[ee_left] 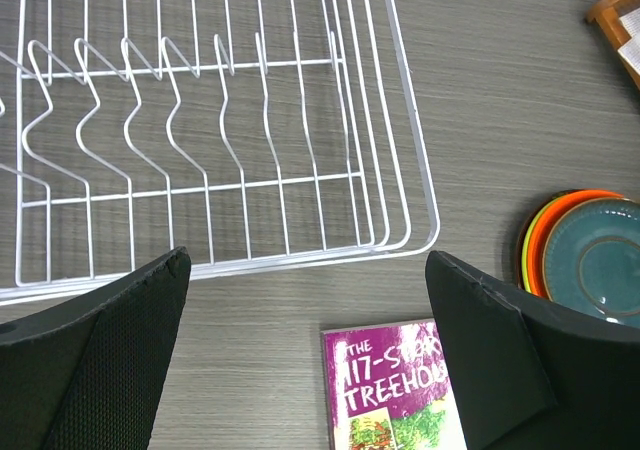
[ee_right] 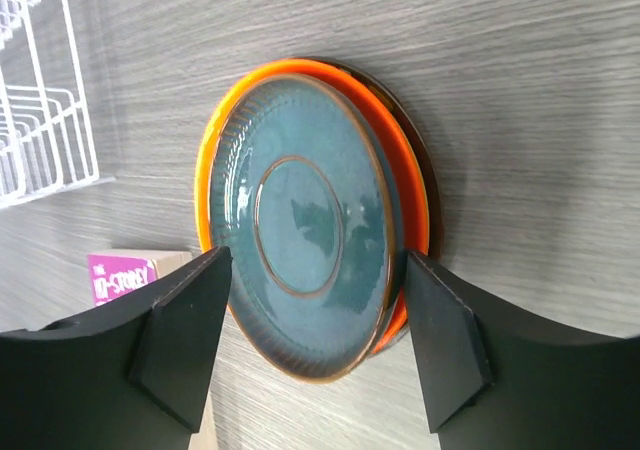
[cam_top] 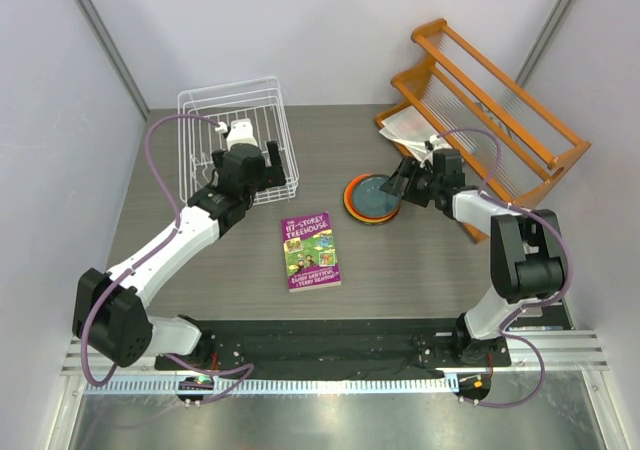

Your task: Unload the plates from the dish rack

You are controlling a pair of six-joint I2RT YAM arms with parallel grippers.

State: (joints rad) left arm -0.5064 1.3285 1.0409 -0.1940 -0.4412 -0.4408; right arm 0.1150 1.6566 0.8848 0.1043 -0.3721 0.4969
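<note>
The white wire dish rack (cam_top: 235,140) stands at the back left with no plates in it; its tines show bare in the left wrist view (ee_left: 210,130). The plates lie in one stack (cam_top: 372,198) on the table, right of centre. The teal-blue plate (ee_right: 300,225) is on top, the orange plate (ee_right: 410,205) under it, and a dark rim shows beneath. The stack also shows in the left wrist view (ee_left: 585,255). My left gripper (cam_top: 262,170) is open and empty at the rack's near right corner. My right gripper (cam_top: 408,182) is open, its fingers on either side of the stack's edge.
A purple-and-green book (cam_top: 309,251) lies on the table in front of the rack. An orange wooden slatted rack (cam_top: 490,105) stands at the back right with papers (cam_top: 408,128) under it. Grey walls close in on both sides.
</note>
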